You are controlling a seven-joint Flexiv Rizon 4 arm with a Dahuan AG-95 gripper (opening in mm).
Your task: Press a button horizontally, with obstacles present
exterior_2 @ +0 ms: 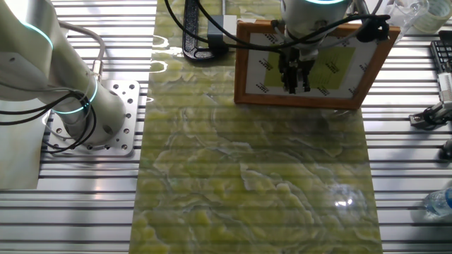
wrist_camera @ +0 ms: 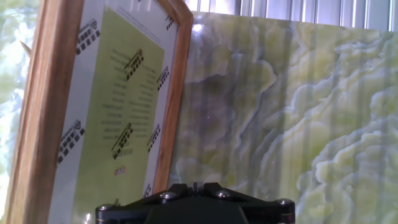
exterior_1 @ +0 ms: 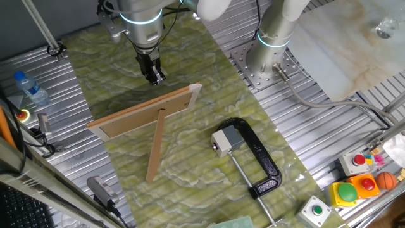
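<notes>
I see the button (exterior_1: 225, 139), a small white-and-grey cube, right of centre in one fixed view, held in a black clamp's mouth, pale face toward lower left; the frame panel (exterior_1: 147, 113) stands tilted at centre-left, propped on its strut leg (exterior_1: 155, 147); its green printed front (exterior_2: 308, 65) fills the other fixed view's top.

Flexiv arm w/ black two-finger gripper

The arm (exterior_1: 142, 16) has silver-grey round segments w/ a glowing cyan ring above the gripper (exterior_1: 154, 77); the gripper is black, narrow, w/ dark fingers (exterior_2: 293, 74) side by side. Black cables run beside the wrist just above the claw. Well away from the claw the base (exterior_1: 272, 38) is a pale cylinder w/ another cyan ring, on a bolted metal plate. In hand view, the black body edge (wrist_camera: 196, 208) under the lens shows small silver screws.
</notes>
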